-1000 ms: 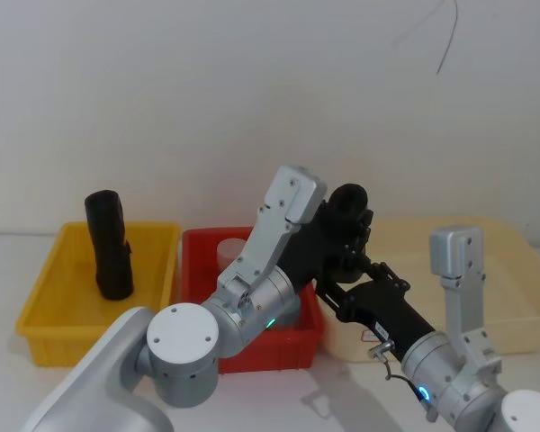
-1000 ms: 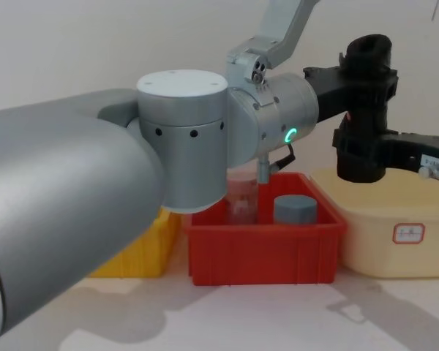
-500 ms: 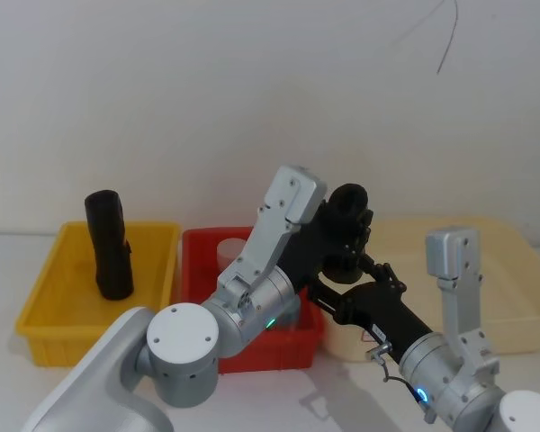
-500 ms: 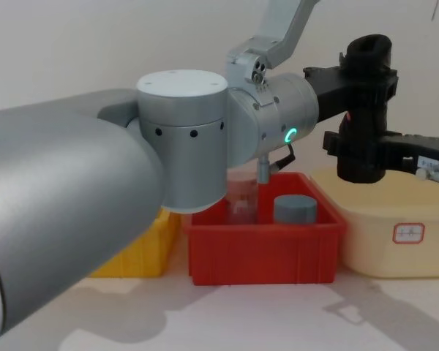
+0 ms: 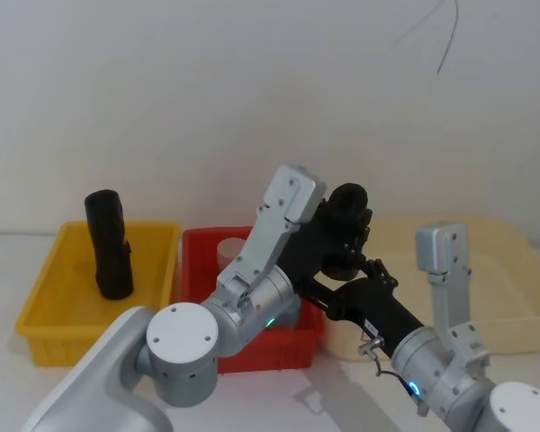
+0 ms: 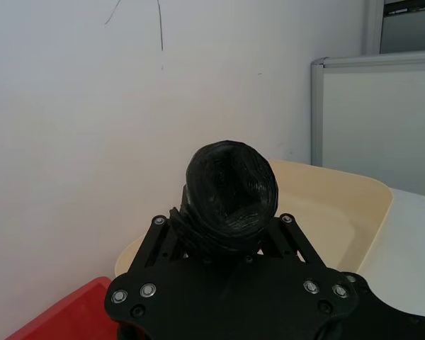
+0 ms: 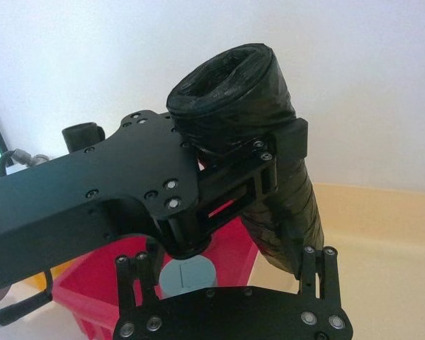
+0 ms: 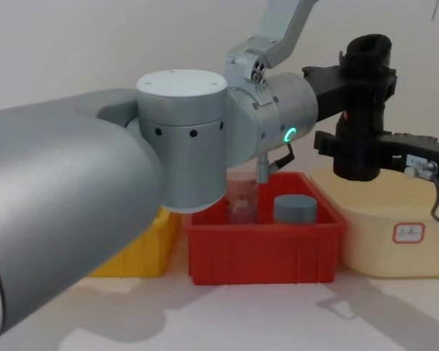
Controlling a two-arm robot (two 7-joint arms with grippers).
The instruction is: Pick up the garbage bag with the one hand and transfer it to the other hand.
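Upright black matte garbage bag [image 8: 363,117]; crinkled roll; hollow core

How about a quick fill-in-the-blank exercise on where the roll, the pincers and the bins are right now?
1. The left pincer grips the garbage bag near its ___ end.
2. The right pincer sits open at the bag's ___ end.
3. The middle bin, holding the grey-lidded jar, is coloured ___.
4. The spare black roll stands in the left bin, which is coloured ___.

Missing words: top; bottom; red; yellow.
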